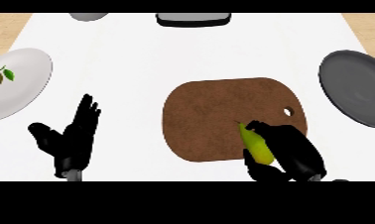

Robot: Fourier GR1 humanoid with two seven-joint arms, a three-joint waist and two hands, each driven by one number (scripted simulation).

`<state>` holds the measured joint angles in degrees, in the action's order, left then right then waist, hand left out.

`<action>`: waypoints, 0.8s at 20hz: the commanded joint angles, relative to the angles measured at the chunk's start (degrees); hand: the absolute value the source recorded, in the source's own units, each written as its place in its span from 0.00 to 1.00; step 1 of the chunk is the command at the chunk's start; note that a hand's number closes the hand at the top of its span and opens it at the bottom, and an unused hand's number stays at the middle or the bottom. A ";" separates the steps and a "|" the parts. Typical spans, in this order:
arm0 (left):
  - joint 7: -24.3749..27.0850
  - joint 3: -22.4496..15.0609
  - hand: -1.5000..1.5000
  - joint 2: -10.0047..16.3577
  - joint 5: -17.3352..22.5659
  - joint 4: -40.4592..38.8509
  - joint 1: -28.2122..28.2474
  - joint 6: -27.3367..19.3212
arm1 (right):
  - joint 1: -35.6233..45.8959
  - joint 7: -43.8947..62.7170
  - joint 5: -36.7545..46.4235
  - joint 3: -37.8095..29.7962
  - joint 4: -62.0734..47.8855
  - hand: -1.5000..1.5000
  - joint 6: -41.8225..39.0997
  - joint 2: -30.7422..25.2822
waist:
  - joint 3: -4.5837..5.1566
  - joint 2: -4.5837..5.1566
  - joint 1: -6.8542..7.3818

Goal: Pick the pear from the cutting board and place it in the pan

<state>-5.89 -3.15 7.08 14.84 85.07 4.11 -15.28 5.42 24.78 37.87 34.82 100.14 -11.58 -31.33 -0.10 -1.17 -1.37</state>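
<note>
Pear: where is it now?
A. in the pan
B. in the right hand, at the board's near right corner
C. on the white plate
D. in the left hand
B: the right hand curls round the pear at the board's near right corner, apart from the pan.

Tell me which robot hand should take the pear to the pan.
Right. The right robot hand is curled round the pear at the board's lower right, and the pan lies on that side. The left robot hand rests open at lower left, beyond the board.
</note>
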 commanded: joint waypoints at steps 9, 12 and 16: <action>0.52 0.54 0.50 -0.31 0.41 -2.07 2.15 1.40 | -14.01 -1.94 14.94 -7.40 21.73 1.00 21.27 -8.12 | 0.10 0.68 -0.85; -2.35 0.81 0.50 0.75 -0.24 -0.03 1.49 0.04 | -17.60 0.66 14.18 -13.31 30.37 1.00 22.65 -10.30 | 0.10 0.65 -1.07; 4.71 1.83 0.50 0.47 1.64 -4.77 4.70 5.38 | -23.18 2.03 7.13 -20.51 36.86 1.00 21.54 -11.29 | 0.16 0.96 -0.11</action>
<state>-3.10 -2.11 7.14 14.87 85.09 5.70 -13.37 -14.11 25.07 49.22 20.74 130.37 9.98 -41.25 -0.40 -0.76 -1.93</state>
